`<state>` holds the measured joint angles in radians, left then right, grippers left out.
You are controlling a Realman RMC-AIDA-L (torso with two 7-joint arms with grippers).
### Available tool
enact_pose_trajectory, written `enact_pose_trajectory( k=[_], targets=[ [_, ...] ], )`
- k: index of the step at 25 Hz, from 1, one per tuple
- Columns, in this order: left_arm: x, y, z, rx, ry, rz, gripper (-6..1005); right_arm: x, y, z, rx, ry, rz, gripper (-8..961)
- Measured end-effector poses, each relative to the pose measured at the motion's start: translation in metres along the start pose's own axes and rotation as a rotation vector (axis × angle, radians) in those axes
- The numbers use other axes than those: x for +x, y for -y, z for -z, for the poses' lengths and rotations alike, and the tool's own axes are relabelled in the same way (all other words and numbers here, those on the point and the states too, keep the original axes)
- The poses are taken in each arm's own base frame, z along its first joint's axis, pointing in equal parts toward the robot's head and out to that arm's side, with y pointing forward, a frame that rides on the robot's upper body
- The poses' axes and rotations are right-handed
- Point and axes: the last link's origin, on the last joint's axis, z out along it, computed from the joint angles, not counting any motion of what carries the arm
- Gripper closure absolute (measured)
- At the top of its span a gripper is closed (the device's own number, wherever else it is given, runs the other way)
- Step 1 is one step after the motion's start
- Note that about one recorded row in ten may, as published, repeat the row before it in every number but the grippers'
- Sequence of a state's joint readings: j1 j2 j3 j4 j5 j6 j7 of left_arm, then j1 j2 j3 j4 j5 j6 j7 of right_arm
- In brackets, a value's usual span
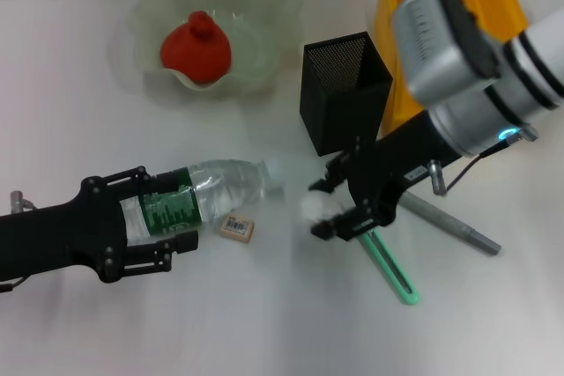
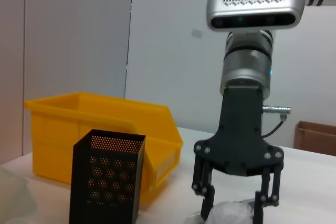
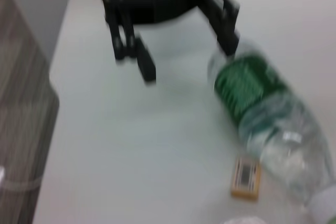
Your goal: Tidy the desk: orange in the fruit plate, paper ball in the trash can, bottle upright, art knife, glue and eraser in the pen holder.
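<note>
A clear bottle [image 1: 233,184] with a green label lies on its side on the white table [image 1: 264,323]. My left gripper [image 1: 172,213] is open, its fingers either side of the bottle's base end; it also shows in the right wrist view [image 3: 189,60]. My right gripper [image 1: 315,209] is shut on the white paper ball [image 1: 308,207], in front of the black mesh pen holder [image 1: 344,90]. The eraser [image 1: 237,227] lies beside the bottle. The green art knife [image 1: 389,269] and the grey glue stick [image 1: 451,224] lie under the right arm. A red-orange fruit [image 1: 196,48] sits in the pale fruit plate [image 1: 264,6].
The yellow bin [image 1: 441,15] stands behind the pen holder at the back right. In the left wrist view the bin [image 2: 100,124], pen holder [image 2: 107,179] and right gripper [image 2: 234,208] with the paper ball [image 2: 231,215] stand in a row.
</note>
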<state>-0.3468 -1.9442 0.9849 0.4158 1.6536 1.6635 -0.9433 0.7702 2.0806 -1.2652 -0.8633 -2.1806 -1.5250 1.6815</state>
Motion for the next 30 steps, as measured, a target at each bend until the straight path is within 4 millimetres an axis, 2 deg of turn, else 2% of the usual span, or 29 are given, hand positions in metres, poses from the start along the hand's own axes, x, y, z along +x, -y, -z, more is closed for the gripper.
enact_pose_trajectory(
  k=[4,9,10,15,20,30],
  targets=[
    [0.002,0.002,0.001,0.005,-0.005,-0.005,201,0.008,-0.004,0.006,0.016,0.125,-0.003,417],
    [0.004,0.004,0.001,0.005,-0.007,-0.006,202,0.029,-0.012,0.012,0.06,0.341,-0.015,419],
    [0.004,0.004,0.001,0.005,-0.007,-0.006,202,0.037,-0.016,0.013,0.084,0.436,-0.017,419],
    [0.007,0.006,0.001,0.024,-0.028,0.004,202,0.053,-0.024,0.013,0.145,0.574,-0.016,421],
    [0.006,0.003,-0.004,0.02,-0.043,0.012,203,0.071,-0.033,0.004,0.232,0.695,-0.012,423],
    [0.006,0.002,-0.006,0.016,-0.049,0.026,203,0.076,-0.038,-0.002,0.262,0.735,-0.016,422]
  ],
)
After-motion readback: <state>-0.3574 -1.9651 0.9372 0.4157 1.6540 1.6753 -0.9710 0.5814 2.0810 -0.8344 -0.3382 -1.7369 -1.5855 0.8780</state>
